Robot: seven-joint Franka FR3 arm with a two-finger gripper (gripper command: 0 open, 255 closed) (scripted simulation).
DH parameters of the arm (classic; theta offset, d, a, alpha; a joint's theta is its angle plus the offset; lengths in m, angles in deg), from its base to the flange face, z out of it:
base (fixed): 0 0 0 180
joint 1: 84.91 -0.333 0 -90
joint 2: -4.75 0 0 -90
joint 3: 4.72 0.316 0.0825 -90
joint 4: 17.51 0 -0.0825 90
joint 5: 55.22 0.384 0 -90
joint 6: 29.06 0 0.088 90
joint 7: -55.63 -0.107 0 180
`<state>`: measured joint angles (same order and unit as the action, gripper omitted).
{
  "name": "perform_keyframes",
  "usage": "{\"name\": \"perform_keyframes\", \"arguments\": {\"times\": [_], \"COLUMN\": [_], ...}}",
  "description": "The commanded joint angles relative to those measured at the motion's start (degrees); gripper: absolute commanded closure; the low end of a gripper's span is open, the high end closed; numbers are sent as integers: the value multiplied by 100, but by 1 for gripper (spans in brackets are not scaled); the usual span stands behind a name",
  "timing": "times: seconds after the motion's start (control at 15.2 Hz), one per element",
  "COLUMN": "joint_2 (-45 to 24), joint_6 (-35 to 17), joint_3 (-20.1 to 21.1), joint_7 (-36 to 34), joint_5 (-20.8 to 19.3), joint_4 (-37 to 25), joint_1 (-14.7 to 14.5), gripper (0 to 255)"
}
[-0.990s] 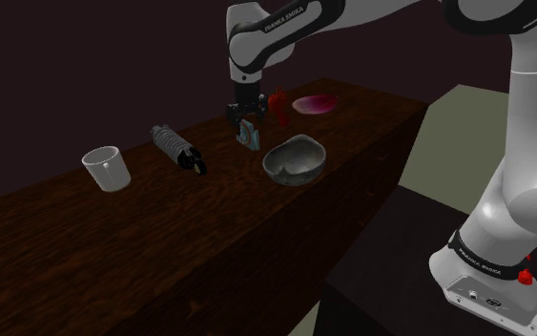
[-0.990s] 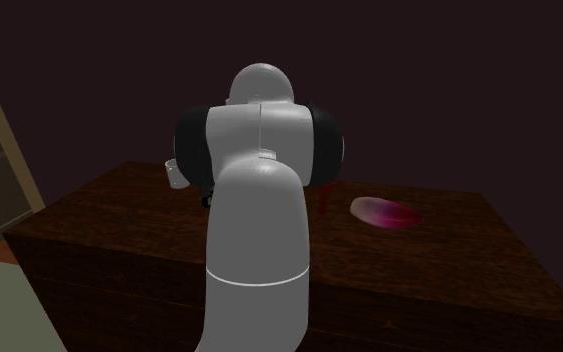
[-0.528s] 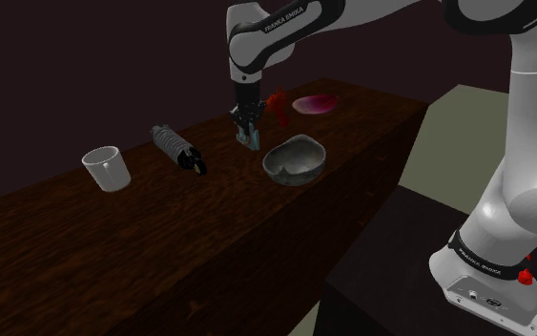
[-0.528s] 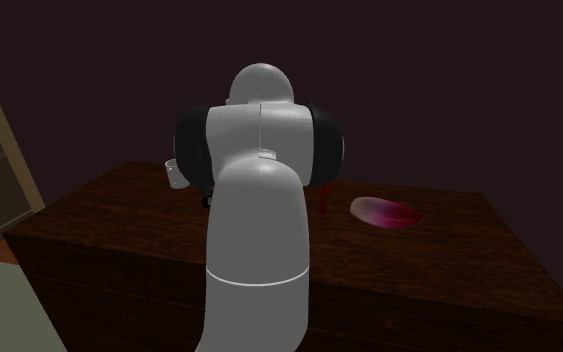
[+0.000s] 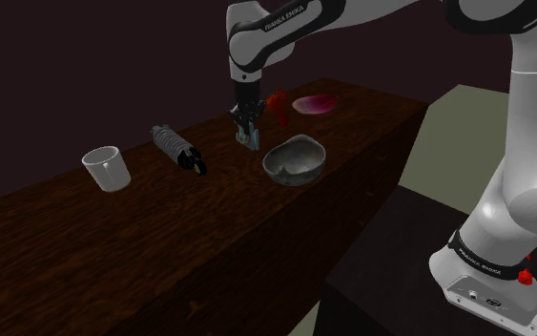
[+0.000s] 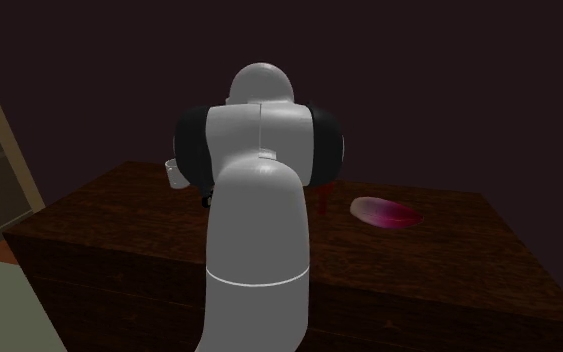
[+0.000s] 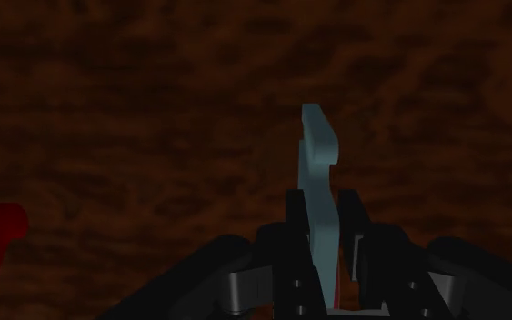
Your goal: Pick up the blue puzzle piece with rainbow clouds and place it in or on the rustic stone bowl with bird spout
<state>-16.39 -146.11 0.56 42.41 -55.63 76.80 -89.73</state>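
The blue puzzle piece [image 7: 318,186] is a thin pale blue slab seen edge-on, clasped between my black fingers [image 7: 296,227]. In the shoulder view my gripper [image 5: 248,135] is shut on the puzzle piece [image 5: 254,141] just over the dark wooden table [image 5: 161,229]. The grey stone bowl [image 5: 294,159] sits on the table close by, toward the shoulder view's lower right of the gripper. In the second exterior view the white arm [image 6: 259,230] hides the gripper, the piece and the bowl.
A white cup [image 5: 106,168] stands at the shoulder view's left. A dark ribbed tool [image 5: 175,147] lies between cup and gripper. A red object [image 5: 278,101] and a pink dish [image 5: 314,103] sit behind the bowl. The table's front edge drops to the floor.
The fingers have shut on the puzzle piece, which stood between them open a second ago. The arm has hardly moved.
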Motion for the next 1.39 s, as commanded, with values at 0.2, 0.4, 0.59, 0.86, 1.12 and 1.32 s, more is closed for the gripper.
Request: {"name": "perform_keyframes", "arguments": {"times": [0.2,0.4,0.59,0.86,1.12,1.32], "joint_2": [91,140,178,211,222,215], "joint_6": [308,519,733,1027,1330,1564], "joint_3": [5,7,9,12,14,15], "joint_7": [-1,-2,-4,-7,-11,-15], "joint_5": [8,12,16,18,19,18], "joint_4": [-218,-380,-557,-817,-1109,-1351], "joint_1": [0,0,0,-2,-6,-9], "gripper": [255,255,255,255,255,255]}}
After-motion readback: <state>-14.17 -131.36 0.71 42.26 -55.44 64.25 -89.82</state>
